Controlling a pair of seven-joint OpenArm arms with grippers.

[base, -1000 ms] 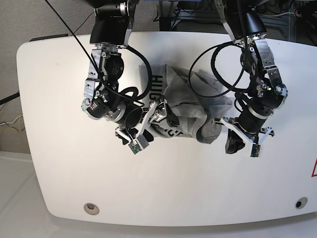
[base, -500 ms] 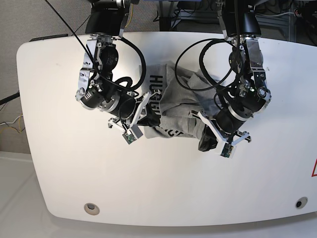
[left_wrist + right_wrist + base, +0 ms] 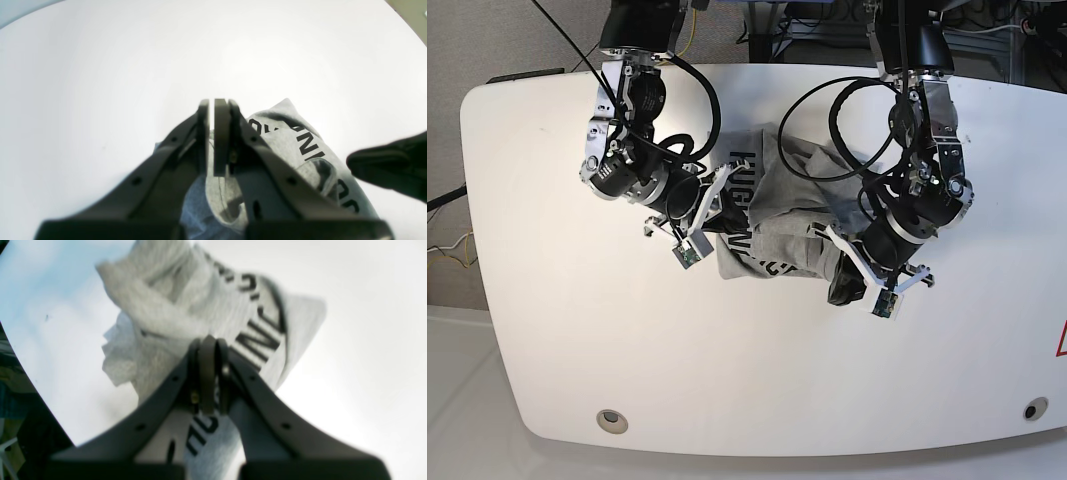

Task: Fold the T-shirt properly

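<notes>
The heather-grey T-shirt [image 3: 787, 200] lies crumpled mid-table, black lettering showing along its left and front folds. My right gripper [image 3: 727, 208] sits at the shirt's left edge in the base view. In the right wrist view this gripper [image 3: 208, 373] is shut on lettered cloth [image 3: 186, 300]. At the shirt's front right corner is my left gripper [image 3: 839, 262]. In the left wrist view its jaws [image 3: 211, 133] stand almost together with grey fabric [image 3: 300, 140] running in between them.
The white table [image 3: 577, 330] has round holes near its front corners [image 3: 610, 420] [image 3: 1034, 409] and a red triangle sticker [image 3: 1060, 340] at the right edge. Black cables loop over the shirt from both arms. A dark blurred shape [image 3: 387, 166] juts into the left wrist view.
My right gripper has shut on the shirt's left edge. The left arm swung left toward the shirt's front right corner, then held still.
</notes>
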